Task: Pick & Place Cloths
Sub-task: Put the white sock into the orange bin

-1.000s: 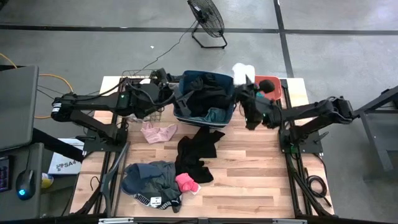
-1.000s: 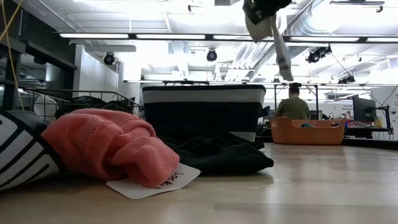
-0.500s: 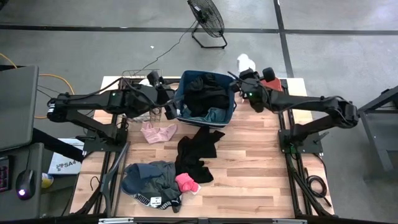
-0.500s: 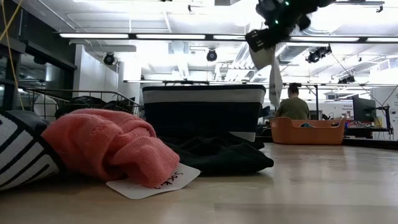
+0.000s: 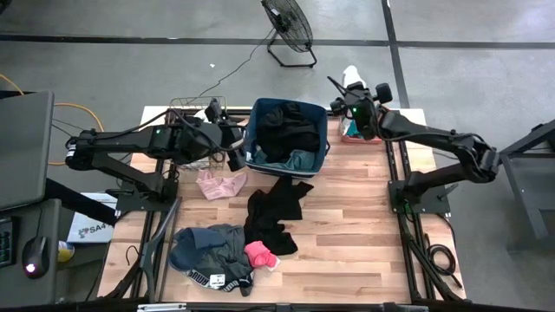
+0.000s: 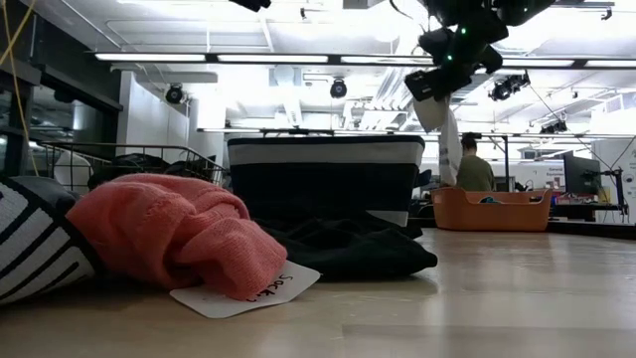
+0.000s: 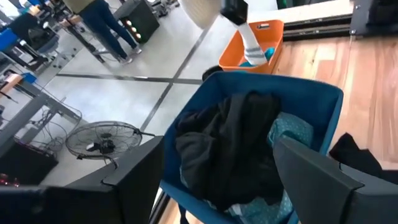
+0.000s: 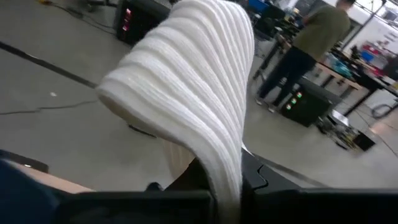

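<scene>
Right gripper (image 5: 351,89) raised above the coral tub (image 5: 350,132) at the counter's (image 5: 347,217) far right corner, clamped tight on a white ribbed sock (image 5: 350,76) that dangles from it. Left gripper (image 5: 232,143) parked just beside the blue bin's (image 5: 249,139) left wall, spread wide and holding nothing. Inside the bin, a heap of black cloths (image 5: 290,132) over a teal piece (image 5: 302,159). Spread across the counter: a pale pink piece (image 5: 220,184), a black garment (image 5: 276,212), a grey bundle (image 5: 210,249) and a bright pink sock (image 5: 261,255). Wire basket (image 5: 192,121) behind the left arm; floor fan (image 5: 288,26) off the counter; a person (image 6: 473,169) in the room beyond
</scene>
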{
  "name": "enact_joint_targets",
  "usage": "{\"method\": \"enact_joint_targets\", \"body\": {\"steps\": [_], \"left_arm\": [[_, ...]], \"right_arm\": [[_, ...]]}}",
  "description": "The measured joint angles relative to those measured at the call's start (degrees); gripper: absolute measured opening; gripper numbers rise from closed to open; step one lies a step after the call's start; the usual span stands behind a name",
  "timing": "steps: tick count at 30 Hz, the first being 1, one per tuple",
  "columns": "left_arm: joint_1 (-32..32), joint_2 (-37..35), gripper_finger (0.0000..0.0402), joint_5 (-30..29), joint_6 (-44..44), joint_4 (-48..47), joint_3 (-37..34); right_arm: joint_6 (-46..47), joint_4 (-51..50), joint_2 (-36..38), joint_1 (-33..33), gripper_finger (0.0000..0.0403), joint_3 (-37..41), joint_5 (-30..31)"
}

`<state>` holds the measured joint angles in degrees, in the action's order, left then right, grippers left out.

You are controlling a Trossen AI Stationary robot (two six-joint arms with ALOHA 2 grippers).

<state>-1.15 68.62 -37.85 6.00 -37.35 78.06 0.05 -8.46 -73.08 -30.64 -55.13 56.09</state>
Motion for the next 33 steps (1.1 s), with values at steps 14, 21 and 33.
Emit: {"method": "enact_joint_targets", "body": {"steps": [14,21,33], "left_arm": [[0.0,0.0,0.0293,0.3,-1.7,-1.8,-1.2],[0.0,0.0,0.0293,0.3,-1.8,-0.7,-2.3],[0.0,0.0,0.0293,0.4,-2.2,0.4,-2.8]], "right_arm": [[4.1,3.1,-0.1,-11.0,0.0004,7.8,-9.3],[3.3,-3.5,-0.1,-13.5,0.0004,8.4,-9.8],[17.3,-17.6,-0.4,-16.8,0.0004,8.4,-17.6]]}}
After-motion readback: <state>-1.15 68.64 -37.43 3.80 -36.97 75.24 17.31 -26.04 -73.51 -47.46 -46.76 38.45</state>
